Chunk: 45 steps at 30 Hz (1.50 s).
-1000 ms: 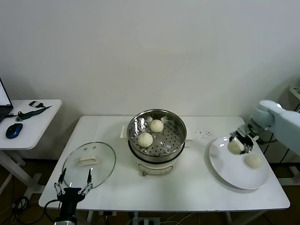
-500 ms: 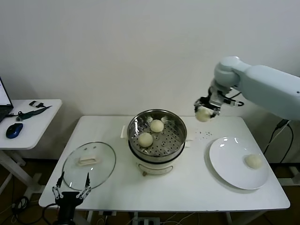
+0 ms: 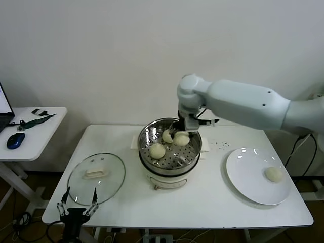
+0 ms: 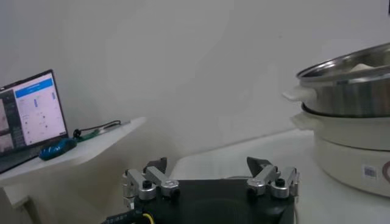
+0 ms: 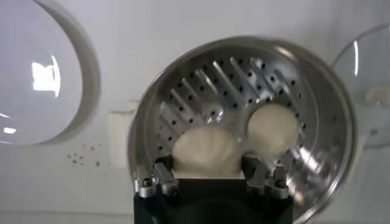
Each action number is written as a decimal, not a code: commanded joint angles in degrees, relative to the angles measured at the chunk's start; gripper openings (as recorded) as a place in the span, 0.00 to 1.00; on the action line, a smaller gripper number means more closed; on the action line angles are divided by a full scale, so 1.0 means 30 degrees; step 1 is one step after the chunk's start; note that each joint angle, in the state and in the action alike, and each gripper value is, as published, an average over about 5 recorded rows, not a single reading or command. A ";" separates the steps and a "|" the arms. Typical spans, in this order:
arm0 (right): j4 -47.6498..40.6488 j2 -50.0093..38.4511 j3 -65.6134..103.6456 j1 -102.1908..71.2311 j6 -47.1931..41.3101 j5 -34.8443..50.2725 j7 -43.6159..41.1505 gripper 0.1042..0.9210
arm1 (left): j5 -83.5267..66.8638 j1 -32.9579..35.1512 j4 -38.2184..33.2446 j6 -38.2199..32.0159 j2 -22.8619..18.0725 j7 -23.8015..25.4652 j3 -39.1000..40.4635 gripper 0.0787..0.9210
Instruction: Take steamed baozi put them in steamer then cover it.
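Steamer: a round, shiny stainless-steel pot (image 3: 169,147) with a perforated tray is seated on a white electric base near the middle of the white bench (image 3: 202,202); the tray's holes and slots are seen plainly in the right wrist view (image 5: 244,79).
Buns in steamer: two smooth, cream-white round dough buns are lying on the tray, one toward the front left (image 3: 157,150) and one toward the back (image 3: 167,135); a third bun (image 3: 181,138) is held over the tray's right rear part.
Right hand: the right hand (image 3: 181,132) is reached over the pot from the rear right, with its black fingers clamped on the third bun (image 5: 206,152); whether this bun is touching the tray cannot be told.
Bun on plate: a fourth cream-white bun (image 3: 274,174) is left on a flat, round white plate (image 3: 248,177) at the bench's right end, well apart from the steamer.
Cover: a round clear glass lid (image 3: 96,177) with a metal rim and a white rectangular handle is laid flat on the bench's left front corner, its rim close to the bench edge.
Left hand: the left hand (image 3: 77,207) is parked above the bench's front left edge, just beside the lid, with its fingers spread apart (image 4: 210,182).
Open room: bare bench is seen between steamer and plate and along the front edge.
Side table: a small white table (image 3: 35,136) bearing a blue mouse (image 3: 15,140) is set to the left, apart from the bench.
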 commanded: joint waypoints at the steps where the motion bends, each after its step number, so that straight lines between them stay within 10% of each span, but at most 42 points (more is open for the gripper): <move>1: 0.0641 0.1258 -0.0697 -0.1282 0.0443 -0.1002 0.0202 0.76 | -0.0736 -0.0050 -0.0160 0.0278 0.0019 -0.0033 0.0044 0.88; 32: -0.0646 -0.0846 0.0956 -0.0018 -0.0652 -0.0601 0.1346 0.88 | -0.0959 0.0175 -0.0062 0.0244 0.0162 -0.0119 -0.0136 0.88; 45: -0.1507 -0.7715 -0.2586 0.3163 -1.4791 1.2375 0.2805 0.88 | -0.0708 0.0403 -0.0363 -0.0076 0.0219 -0.0011 -0.0065 0.88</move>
